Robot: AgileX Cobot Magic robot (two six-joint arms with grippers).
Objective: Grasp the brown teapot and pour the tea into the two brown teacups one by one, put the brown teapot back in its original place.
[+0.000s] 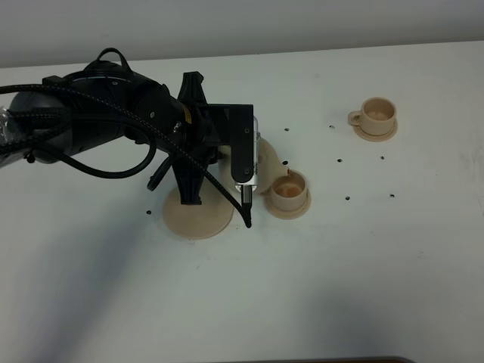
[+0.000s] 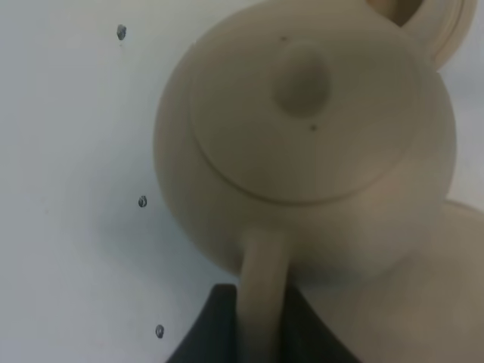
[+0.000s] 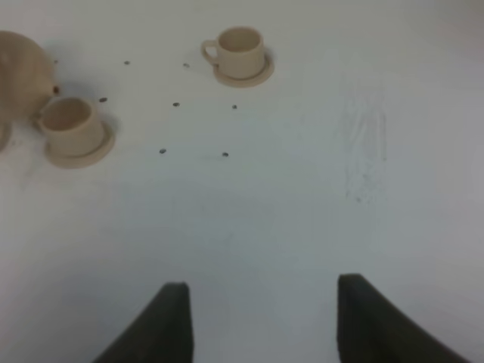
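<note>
Left tool (image 2: 263,333) pinches teapot's (image 2: 302,151) loop handle, jaws closed tight on it. Pot hangs btw wide saucer (image 1: 198,218) & near cup (image 1: 290,189), spout at cup's rim. Risks: thin handle may swivel in the pinch, so stream misses & wets table (image 1: 378,265). Lid isn't held, so a steeper tilt may drop it. Pot body could nudge cup over. Far cup (image 1: 376,113) stands well apart; carrying across adds swing. Right tool (image 3: 261,318) gapes wide, empty.

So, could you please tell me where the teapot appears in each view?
Exterior high: teapot mid-table, mostly hidden under the left arm.
Left wrist: teapot fills the picture, handle between the fingers.
Right wrist: teapot cut off at the edge.
Shared landmark: the nearer cup beside its spout.
</note>
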